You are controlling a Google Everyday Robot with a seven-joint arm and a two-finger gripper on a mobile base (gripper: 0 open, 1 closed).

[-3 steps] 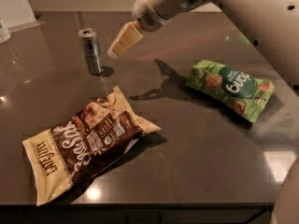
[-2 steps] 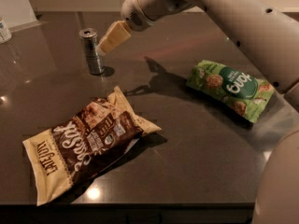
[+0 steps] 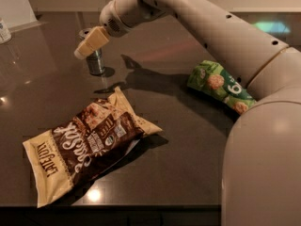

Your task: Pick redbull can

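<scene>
Brown and cream, a crumpled snack bag (image 3: 89, 149) lies nearest on the dark, glossy tabletop (image 3: 188, 145), with a green snack bag (image 3: 218, 86) farther off to the right. Beyond them the redbull can (image 3: 96, 62) stands upright, left of centre. It is probably light, stiff-walled yet dentable, and slippery, so a hold across its mid-body seems best. The gripper (image 3: 90, 43) hangs at the can's upper part, overlapping it; it is spread wide open. A white container (image 3: 3, 30) sits at the far left, with a pale wall behind.
</scene>
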